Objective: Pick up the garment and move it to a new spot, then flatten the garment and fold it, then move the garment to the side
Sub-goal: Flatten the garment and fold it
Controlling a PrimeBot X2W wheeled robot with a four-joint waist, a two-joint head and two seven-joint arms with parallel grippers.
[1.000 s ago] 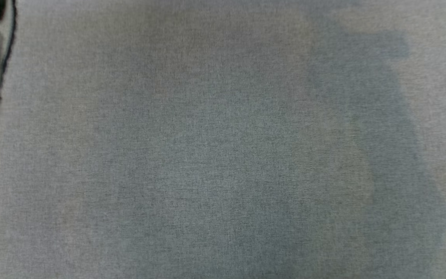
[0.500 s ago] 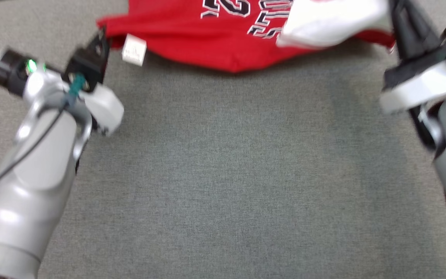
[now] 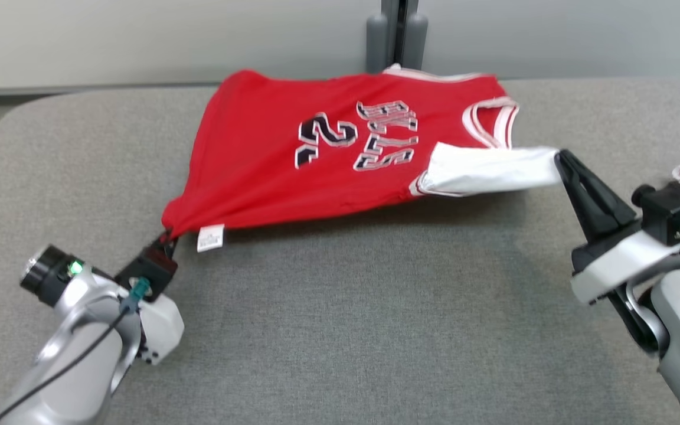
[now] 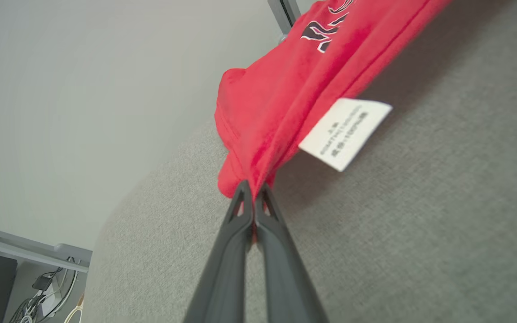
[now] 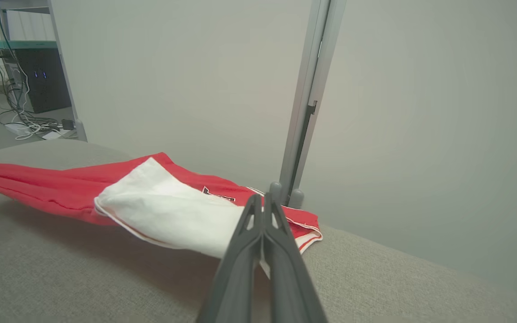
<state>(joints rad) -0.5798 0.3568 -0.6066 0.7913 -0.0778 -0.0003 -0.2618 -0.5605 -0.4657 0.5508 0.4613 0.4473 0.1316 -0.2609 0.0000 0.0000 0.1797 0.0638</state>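
Got the red jersey (image 3: 328, 147) strung out sideways near the far edge of the grey padded surface (image 3: 340, 330), just ahead of both arms. Pinching the hem corner by the care label (image 3: 210, 238) with the left gripper (image 3: 166, 237), clamping the white sleeve (image 3: 487, 171) end with the right gripper (image 3: 559, 156), both squeezed tight on cloth. Runs left-to-right between the fingertips, front edge lifted. Probably needs an even pull toward the near edge to lay flat.

Head view: high up, facing forward and down over the grey table (image 3: 340, 330) to the wall (image 3: 139, 41).
Left wrist view: low, near, along the left gripper (image 4: 253, 190) across the table.
Right wrist view: low, near, along the right gripper (image 5: 262, 199) toward the wall.
Shared: red jersey (image 3: 293, 153), table, post (image 3: 398, 29).
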